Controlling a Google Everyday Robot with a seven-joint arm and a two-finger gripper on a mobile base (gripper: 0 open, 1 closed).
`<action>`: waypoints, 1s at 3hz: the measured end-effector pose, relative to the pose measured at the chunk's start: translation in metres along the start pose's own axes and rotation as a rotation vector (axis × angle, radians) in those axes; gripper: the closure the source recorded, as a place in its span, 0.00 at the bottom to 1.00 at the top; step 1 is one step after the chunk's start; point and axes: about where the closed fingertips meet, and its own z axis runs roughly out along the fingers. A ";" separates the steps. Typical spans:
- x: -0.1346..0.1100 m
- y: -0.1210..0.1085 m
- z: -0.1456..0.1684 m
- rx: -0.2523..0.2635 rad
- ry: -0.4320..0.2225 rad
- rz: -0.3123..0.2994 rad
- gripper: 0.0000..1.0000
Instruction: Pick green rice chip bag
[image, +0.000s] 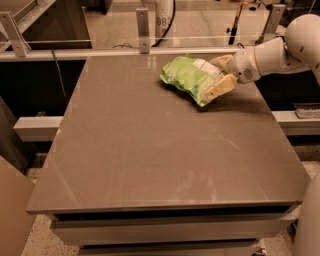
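Observation:
The green rice chip bag (187, 76) is a crinkled light-green bag with a white label patch. It lies on the grey table (165, 150) near the far right. My gripper (213, 76) reaches in from the right on a white arm (270, 55). Its two tan fingers straddle the bag's right end: one finger (220, 87) is at the near side, the other (221, 60) at the far side. The fingers are spread with the bag between them, and the bag rests on the table.
A metal rail with upright posts (143, 30) runs along the table's far edge. A cable (235, 25) hangs behind it. A lower shelf ledge (35, 127) sticks out on the left, and another on the right (295, 117). The table's front edge is near the camera.

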 end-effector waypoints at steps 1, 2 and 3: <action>-0.013 -0.002 -0.001 0.003 -0.027 -0.028 0.41; -0.037 0.003 -0.007 0.012 -0.055 -0.086 0.65; -0.061 0.011 -0.017 0.022 -0.091 -0.146 0.88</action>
